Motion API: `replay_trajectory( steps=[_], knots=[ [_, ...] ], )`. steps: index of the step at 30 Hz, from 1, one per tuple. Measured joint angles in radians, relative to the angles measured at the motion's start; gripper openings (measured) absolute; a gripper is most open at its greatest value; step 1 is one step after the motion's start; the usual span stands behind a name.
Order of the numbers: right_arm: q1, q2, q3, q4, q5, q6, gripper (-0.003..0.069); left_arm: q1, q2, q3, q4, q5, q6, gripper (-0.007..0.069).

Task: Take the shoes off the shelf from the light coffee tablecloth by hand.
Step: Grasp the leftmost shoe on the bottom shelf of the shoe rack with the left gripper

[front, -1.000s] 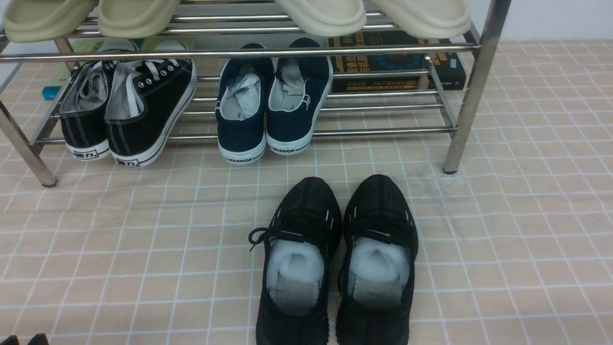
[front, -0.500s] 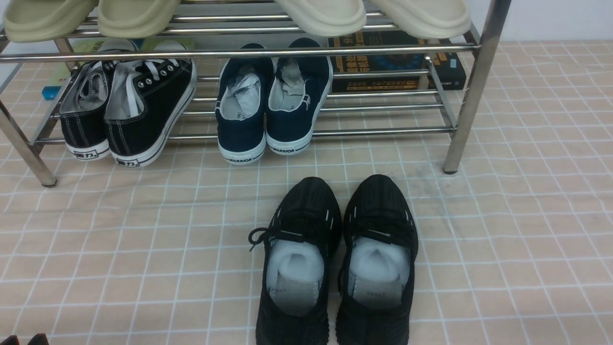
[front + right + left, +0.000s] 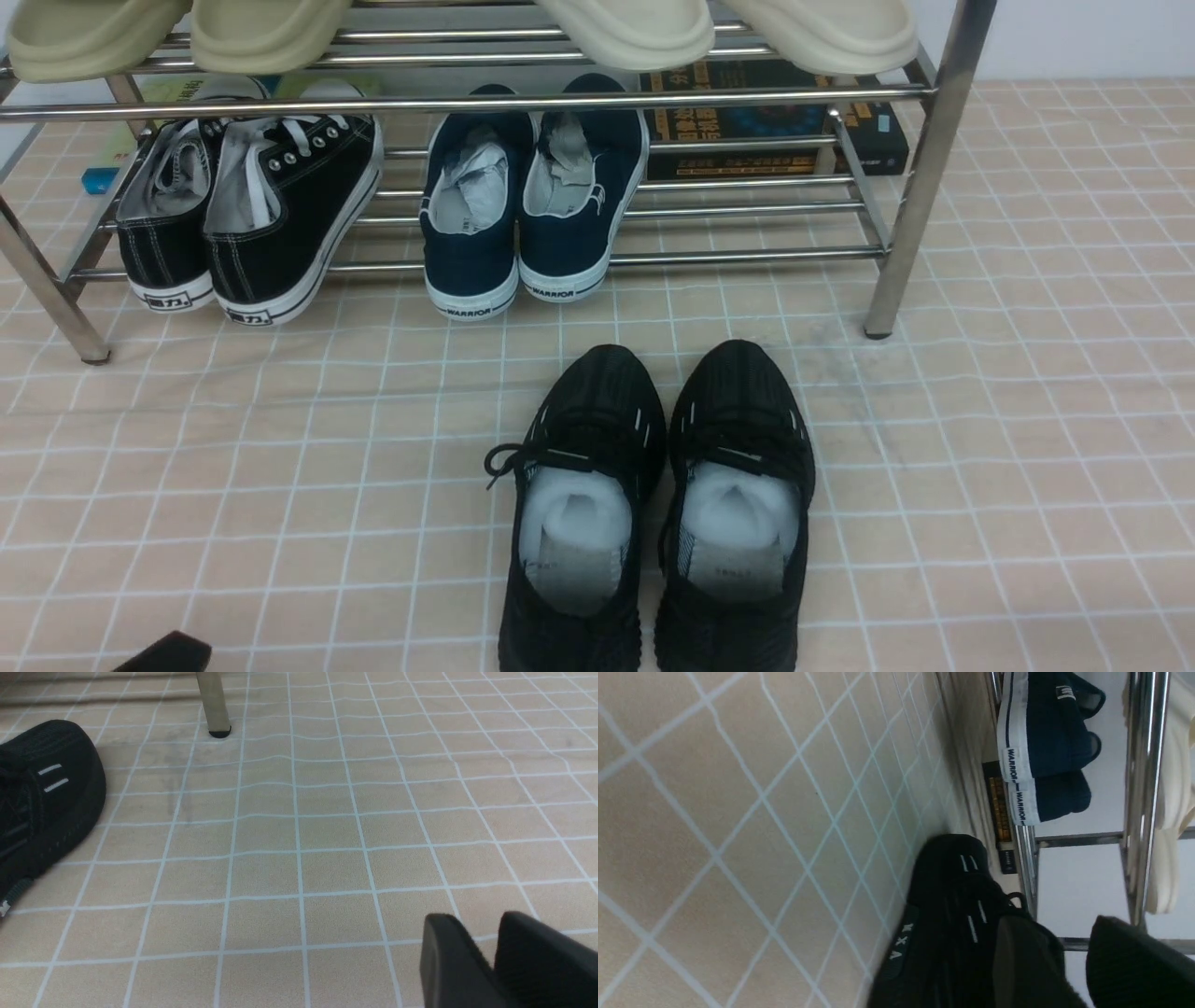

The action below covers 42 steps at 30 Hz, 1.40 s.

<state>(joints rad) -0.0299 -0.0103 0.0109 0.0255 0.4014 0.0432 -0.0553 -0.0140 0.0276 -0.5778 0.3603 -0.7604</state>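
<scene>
The shoes, black canvas sneakers [image 3: 252, 219] with white laces, stand heels-out at the left end of the shelf's [image 3: 653, 101] lower tier. The chrome shelf stands on the light coffee tablecloth [image 3: 280, 467]. Only a dark tip of my left gripper [image 3: 163, 653] shows at the bottom left edge of the front view, far below the sneakers. In the left wrist view it [image 3: 1076, 942] is open and empty, low over the cloth, and the sneakers are out of sight. My right gripper [image 3: 493, 938] is part open and empty just above the cloth. It is out of the front view.
Navy slip-ons [image 3: 523, 205] sit mid-tier beside the sneakers. Black knit running shoes [image 3: 653, 504] stand on the cloth in front. Beige slippers [image 3: 635, 28] lie on the upper tier. Books [image 3: 766, 121] lie behind the rack. A rack leg [image 3: 212, 704] shows in the right wrist view.
My left gripper has shifted right along the bottom edge of the front view, and its two small tips now show as one larger dark shape. The shoes have not moved.
</scene>
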Motion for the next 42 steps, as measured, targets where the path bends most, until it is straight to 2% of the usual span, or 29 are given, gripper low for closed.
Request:
replay_trajectory(
  steps=[5, 9, 14, 15, 16, 21, 22, 27, 35, 37, 39, 40, 42],
  knots=[
    [0.000, 0.000, 0.000, 0.000, 0.000, 0.000, 0.0179, 0.000, 0.000, 0.000, 0.008, -0.075, 0.015, 0.0239],
    [0.000, 0.000, 0.000, 0.000, 0.000, 0.000, 0.0184, 0.000, 0.000, -0.086, 0.061, -0.063, 0.179, 0.0225],
    [0.000, 0.000, 0.000, 0.000, 0.000, 0.000, 0.0190, 0.000, 0.065, -0.258, 0.139, -0.066, 0.302, 0.0112],
    [0.000, 0.000, 0.000, 0.000, 0.000, 0.000, 0.0192, 0.000, 0.131, -0.315, 0.193, -0.052, 0.321, 0.0054],
    [0.000, 0.000, 0.000, 0.000, 0.000, 0.000, 0.0193, 0.000, 0.188, -0.348, 0.233, -0.032, 0.327, 0.0029],
    [-0.002, 0.000, 0.000, -0.001, 0.000, 0.000, 0.0199, 0.000, 0.533, -0.508, 0.376, 0.205, 0.319, 0.0001],
    [-0.002, 0.000, 0.000, -0.001, 0.000, 0.000, 0.0200, 0.000, 0.654, -0.562, 0.409, 0.308, 0.338, 0.0001],
    [-0.002, 0.000, 0.000, -0.001, 0.000, 0.000, 0.0206, 0.000, 0.981, -0.781, 0.516, 0.545, 0.449, 0.0001],
    [-0.002, 0.000, 0.000, -0.001, 0.000, 0.000, 0.0215, 0.013, 1.296, -1.137, 0.835, 0.714, 0.325, 0.0008],
    [-0.002, 0.000, 0.000, -0.001, 0.000, 0.000, 0.0218, 0.050, 1.341, -1.187, 0.833, 0.728, 0.332, 0.0011],
    [-0.002, 0.000, 0.000, -0.001, 0.000, 0.000, 0.0221, 0.130, 1.388, -1.240, 0.761, 0.730, 0.386, 0.0012],
    [-0.002, 0.000, 0.000, -0.001, 0.000, 0.000, 0.0221, 0.138, 1.392, -1.244, 0.752, 0.729, 0.393, 0.0012],
    [-0.002, 0.000, 0.000, -0.001, 0.000, 0.000, 0.0223, 0.251, 1.443, -1.291, 0.608, 0.730, 0.491, 0.0012]
  ],
)
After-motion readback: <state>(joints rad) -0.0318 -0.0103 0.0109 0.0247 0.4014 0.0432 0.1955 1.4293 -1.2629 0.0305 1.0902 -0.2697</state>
